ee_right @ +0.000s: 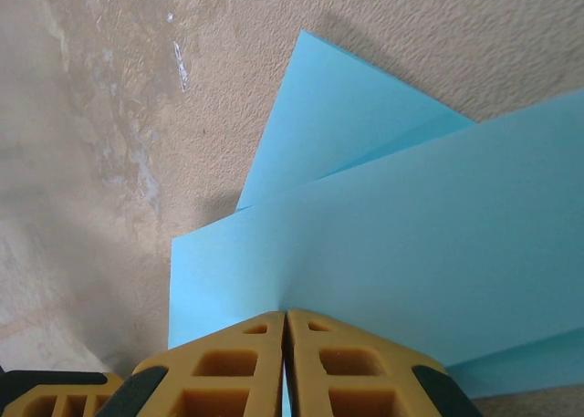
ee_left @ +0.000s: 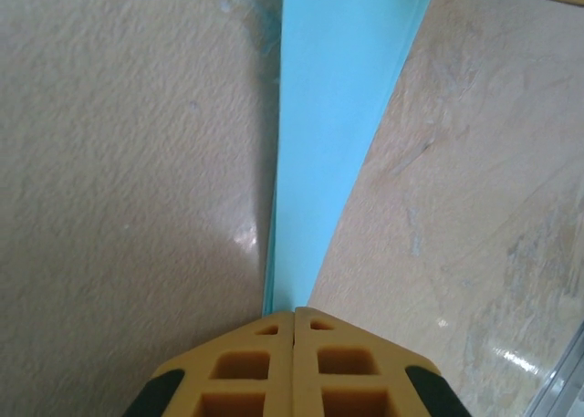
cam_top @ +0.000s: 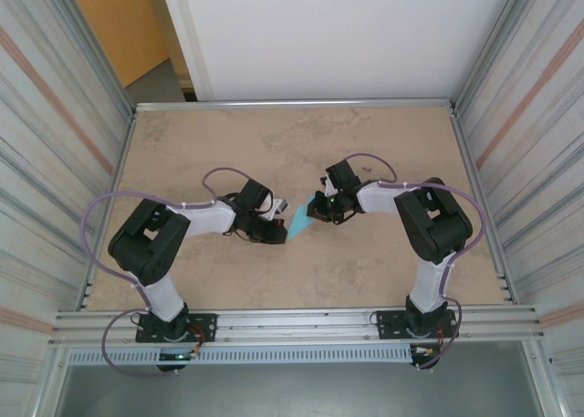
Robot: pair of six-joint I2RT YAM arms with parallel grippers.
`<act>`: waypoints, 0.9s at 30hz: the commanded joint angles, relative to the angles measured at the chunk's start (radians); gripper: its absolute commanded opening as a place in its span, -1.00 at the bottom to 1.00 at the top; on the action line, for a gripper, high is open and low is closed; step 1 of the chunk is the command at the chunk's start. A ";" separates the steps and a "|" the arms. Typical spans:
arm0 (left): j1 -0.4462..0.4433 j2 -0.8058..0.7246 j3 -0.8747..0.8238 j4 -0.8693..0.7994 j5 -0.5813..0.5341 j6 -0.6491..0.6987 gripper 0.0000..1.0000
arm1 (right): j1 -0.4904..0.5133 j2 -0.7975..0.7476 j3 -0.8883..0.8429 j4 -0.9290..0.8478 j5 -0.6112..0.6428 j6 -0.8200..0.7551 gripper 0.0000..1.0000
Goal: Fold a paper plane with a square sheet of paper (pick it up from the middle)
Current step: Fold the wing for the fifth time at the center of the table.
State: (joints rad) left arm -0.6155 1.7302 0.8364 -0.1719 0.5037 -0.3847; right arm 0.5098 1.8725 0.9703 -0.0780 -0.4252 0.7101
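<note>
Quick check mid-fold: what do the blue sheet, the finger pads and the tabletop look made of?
The sheet: thin matte paper, by its sharp creases and layered edges. The finger pads: yellow moulded rubber or foam, probably; matte, with square pockets. The tabletop: beige stone-look laminate, perhaps; mottled, with faint glare spots.

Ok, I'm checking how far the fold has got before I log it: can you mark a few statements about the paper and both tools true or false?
1. The left tool pinches the narrow end of the blue paper. True.
2. The right tool hangs open, away from the paper. False: it is shut on the paper's edge.
3. The paper is a flat, unfolded square. False: it is folded, with layers overlapping.
4. The paper is near the middle of the table. True.
</note>
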 commanded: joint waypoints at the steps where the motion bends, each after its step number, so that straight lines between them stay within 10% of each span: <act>1: -0.011 -0.001 -0.043 -0.256 -0.101 0.033 -0.93 | -0.018 0.114 -0.078 -0.196 0.180 -0.038 -0.76; 14: -0.032 -0.115 -0.013 -0.311 -0.145 0.017 -0.95 | -0.020 0.107 -0.072 -0.190 0.171 -0.039 -0.76; 27: -0.032 -0.096 0.069 0.000 -0.024 -0.155 -0.94 | -0.019 0.112 -0.068 -0.169 0.150 -0.024 -0.76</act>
State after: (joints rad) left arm -0.6437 1.5871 0.8639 -0.2539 0.4355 -0.4786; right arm 0.5041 1.8767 0.9707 -0.0731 -0.4442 0.7017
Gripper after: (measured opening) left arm 0.048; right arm 0.121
